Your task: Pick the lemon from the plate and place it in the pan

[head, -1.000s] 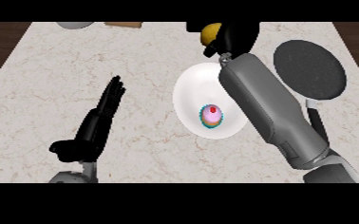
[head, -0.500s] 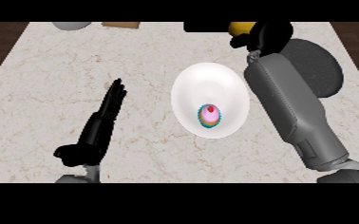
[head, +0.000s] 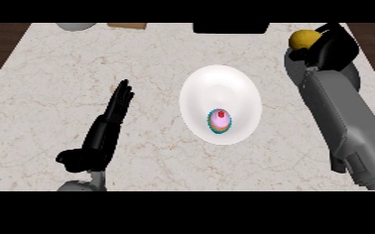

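The right hand [head: 331,47] has its fingers clamped on the lemon [head: 302,39], hiding most of the pan [head: 353,77] near the desk's right edge. The left hand [head: 102,134] rests with fingers straight and together; the plate [head: 219,91] carries a small cupcake [head: 219,120].

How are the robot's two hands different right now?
The right hand is curled round the yellow lemon; the left hand holds nothing. The right hand's fingers are bent, while the left hand's fingers are straight and point up the counter. The right hand is far across the counter over the dark pan, right of the white plate; the left hand rests nearer, left of the plate. Both hands are black on grey forearms.
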Controlling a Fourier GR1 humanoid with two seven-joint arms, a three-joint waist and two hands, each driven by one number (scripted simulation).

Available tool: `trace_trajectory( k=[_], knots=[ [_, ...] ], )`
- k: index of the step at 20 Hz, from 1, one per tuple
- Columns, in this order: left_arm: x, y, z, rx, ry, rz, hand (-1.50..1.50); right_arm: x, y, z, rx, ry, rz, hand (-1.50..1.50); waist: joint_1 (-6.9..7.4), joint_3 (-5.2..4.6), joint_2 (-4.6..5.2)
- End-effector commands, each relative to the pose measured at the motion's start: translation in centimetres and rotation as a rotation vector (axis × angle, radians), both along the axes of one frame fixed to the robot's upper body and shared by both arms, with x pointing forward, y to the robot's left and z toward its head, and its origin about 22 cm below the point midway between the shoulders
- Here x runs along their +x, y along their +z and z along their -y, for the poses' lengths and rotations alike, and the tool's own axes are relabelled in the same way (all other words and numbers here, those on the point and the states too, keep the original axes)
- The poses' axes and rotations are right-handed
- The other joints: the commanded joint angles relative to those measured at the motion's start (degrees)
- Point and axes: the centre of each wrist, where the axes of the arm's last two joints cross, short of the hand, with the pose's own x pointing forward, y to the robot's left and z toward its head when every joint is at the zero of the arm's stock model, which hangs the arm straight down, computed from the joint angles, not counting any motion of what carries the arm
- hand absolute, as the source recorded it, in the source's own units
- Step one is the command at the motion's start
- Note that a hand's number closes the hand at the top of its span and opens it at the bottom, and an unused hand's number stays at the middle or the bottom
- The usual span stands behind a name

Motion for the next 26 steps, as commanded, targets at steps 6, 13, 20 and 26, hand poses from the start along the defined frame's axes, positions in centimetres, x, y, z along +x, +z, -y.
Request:
trace_trajectory(
  k=[6,13,20,26],
  knots=[
    [2.1,1.1,-0.3,-0.001,-0.011,0.013,0.0,-1.9,-1.9,8.7,-0.022,-0.133,0.22,1.5,0.39,0.08,0.32],
    [0.3,0.6,1.4,0.0,-0.042,0.031,0.0,-2.9,0.0,14.8,-0.016,-0.167,0.214,1.5,1.64,0.22,0.62],
    [0.6,-0.2,1.3,-0.002,-0.049,0.016,0.0,-2.3,-2.2,12.6,0.429,-0.005,-0.123,-1.5,2.4,0.46,1.27],
    [0.3,-0.6,1.6,0.0,-0.043,0.013,0.0,-3.6,-2.7,14.9,0.425,0.045,0.007,-1.5,3.0,0.4,1.52]
  ],
)
